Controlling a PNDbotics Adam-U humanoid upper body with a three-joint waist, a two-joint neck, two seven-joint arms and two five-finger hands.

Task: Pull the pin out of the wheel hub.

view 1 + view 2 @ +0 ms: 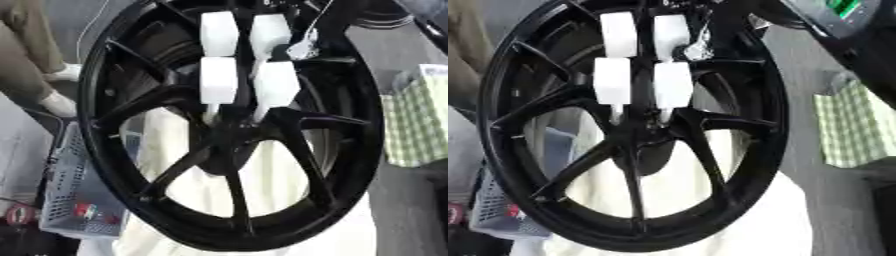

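The black wheel (229, 135) lies face up, filling the view, its spokes meeting at the hub (229, 145). White blocks, apparently the hand's fingers (219, 80), reach down to the hub; which hand, and whether closed on the pin, I cannot tell. The pin itself isn't distinguishable. The pull should run straight along the hub's axis, without twisting. Only the left eye view shows the perforated grey basket (74, 200) clearly.
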